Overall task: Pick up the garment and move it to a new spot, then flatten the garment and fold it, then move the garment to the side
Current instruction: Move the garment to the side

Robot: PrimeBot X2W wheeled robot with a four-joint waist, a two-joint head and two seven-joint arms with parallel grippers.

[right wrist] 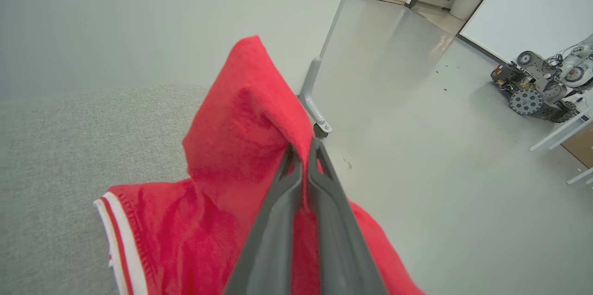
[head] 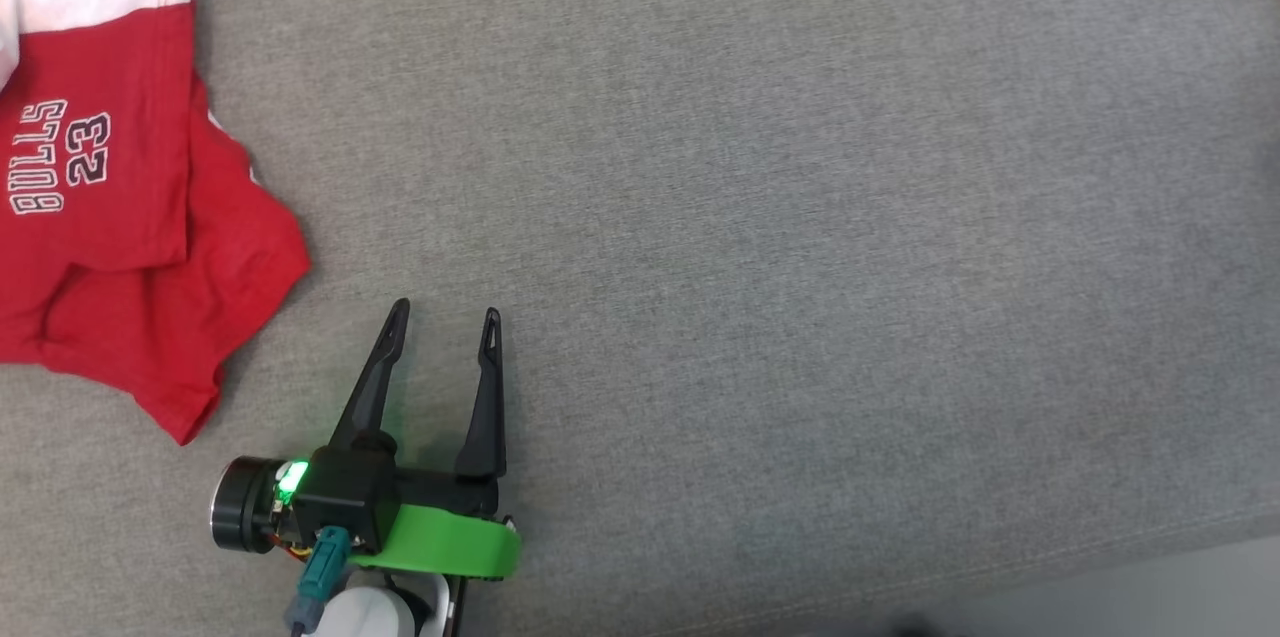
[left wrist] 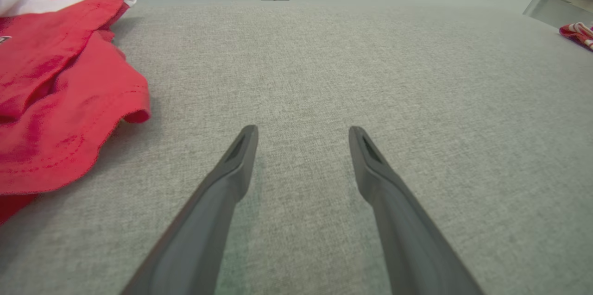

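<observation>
Cloth this soft and light will droop, so we would take a hem or corner. Our right claw (right wrist: 303, 147) is shut on a fold of the red garment (right wrist: 227, 179), raised at the table (right wrist: 60, 147) edge; our left claw (head: 446, 312) gapes empty near a second jersey (head: 120, 217).

A red cloth garment with a white, red-striped hem (right wrist: 231, 160) is pinched between the two long dark fingers of the right gripper (right wrist: 303, 147), which are pressed together on a raised fold, with the cloth peaked above their tips. Left of the garment a grey woven surface (right wrist: 69, 156) is seen. Just behind it is a grey metal leg with a caster (right wrist: 311, 86), and well to its right, on the glossy pale floor (right wrist: 440, 184), a grey wheeled machine (right wrist: 533, 86).
</observation>
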